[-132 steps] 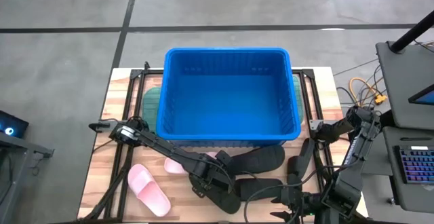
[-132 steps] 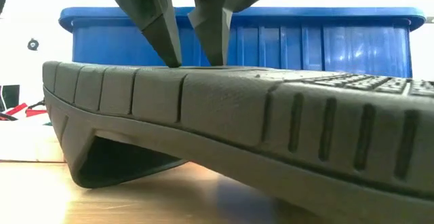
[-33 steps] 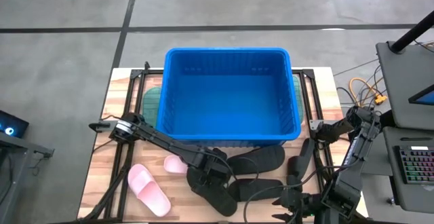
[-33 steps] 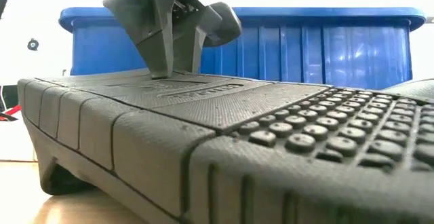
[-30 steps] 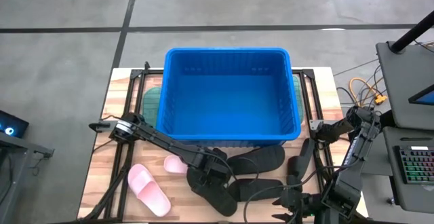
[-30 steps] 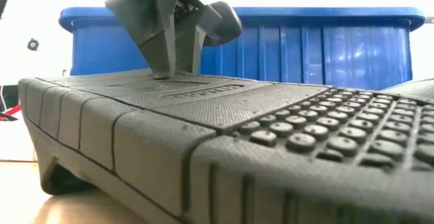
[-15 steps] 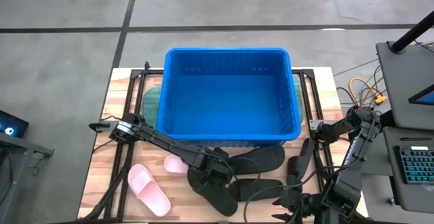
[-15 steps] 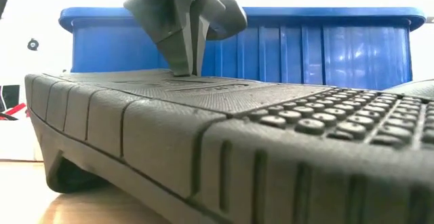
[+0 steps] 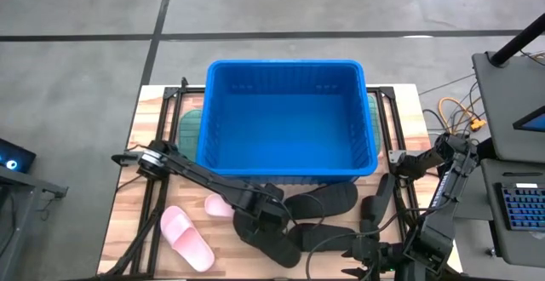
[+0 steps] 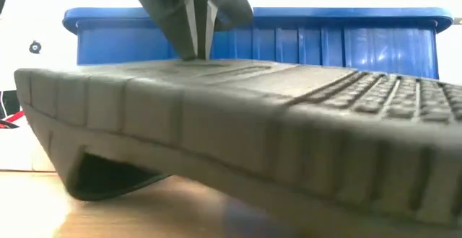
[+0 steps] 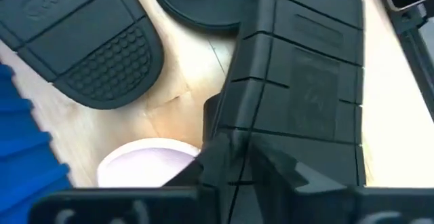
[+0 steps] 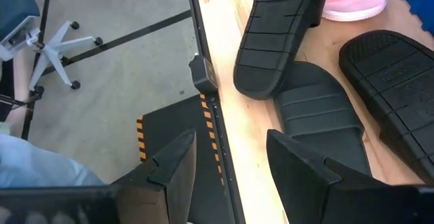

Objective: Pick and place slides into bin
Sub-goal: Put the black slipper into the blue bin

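Pinching black slide (image 9: 266,240) edge: left gripper (image 9: 258,217) fingers narrow, 6 o'clock of blue bin (image 9: 285,172) | right gripper (image 12: 227,157) fingers apart, empty, at tabletop (image 9: 145,200) 5 o'clock corner.

Table (image 9: 140,153): light wood, centre frame.
Bin (image 9: 285,119): blue, upper middle.
Slides: pink (image 9: 187,238) lower left, black (image 9: 328,200) lower middle. Green mat under the bin.

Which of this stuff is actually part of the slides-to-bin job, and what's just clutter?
Job:
bright blue ribbed plastic bin
black foam slide pinched by left gripper
other black foam slides
light pink foam slides
right gripper, open, idle at near edge

Lying about:
sage green mat under bin
backlit keyboard
orange cables
wheeled chair base
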`<state>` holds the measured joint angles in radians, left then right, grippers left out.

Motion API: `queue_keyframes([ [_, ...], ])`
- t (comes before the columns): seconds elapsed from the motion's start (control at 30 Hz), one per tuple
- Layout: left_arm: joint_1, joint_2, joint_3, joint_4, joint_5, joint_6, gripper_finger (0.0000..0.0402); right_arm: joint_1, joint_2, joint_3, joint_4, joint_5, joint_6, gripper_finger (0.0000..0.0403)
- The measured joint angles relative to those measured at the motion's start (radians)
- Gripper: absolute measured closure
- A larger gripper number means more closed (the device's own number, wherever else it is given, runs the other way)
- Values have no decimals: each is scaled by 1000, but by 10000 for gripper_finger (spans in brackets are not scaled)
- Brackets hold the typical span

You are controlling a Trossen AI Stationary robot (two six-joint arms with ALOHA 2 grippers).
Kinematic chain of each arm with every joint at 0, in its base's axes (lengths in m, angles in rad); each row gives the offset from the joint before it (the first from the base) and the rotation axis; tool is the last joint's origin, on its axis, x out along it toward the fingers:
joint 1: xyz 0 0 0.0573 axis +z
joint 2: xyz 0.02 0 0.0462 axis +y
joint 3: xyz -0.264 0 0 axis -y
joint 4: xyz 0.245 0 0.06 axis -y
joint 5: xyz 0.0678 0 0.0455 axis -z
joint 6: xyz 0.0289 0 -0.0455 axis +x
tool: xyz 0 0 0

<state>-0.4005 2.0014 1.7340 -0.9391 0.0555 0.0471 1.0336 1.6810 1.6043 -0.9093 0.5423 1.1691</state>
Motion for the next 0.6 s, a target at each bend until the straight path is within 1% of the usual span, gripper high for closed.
queue_keyframes([
  [0.3, 3, -6, 1, 5, -3, -15, 228, 0, 0, 0, 1, 0, 1, 232],
  [0.43, 5, -9, 11, 7, 19, -15, 186, 0, 0, 0, 2, -1, 1, 232],
  [0.5, 5, -9, 35, 8, 42, -15, 168, 0, 0, 0, 3, -7, 1, 232],
  [0.6, 5, -9, 73, 6, 44, -14, 146, 1, -2, 0, 3, -26, 4, 232],
])
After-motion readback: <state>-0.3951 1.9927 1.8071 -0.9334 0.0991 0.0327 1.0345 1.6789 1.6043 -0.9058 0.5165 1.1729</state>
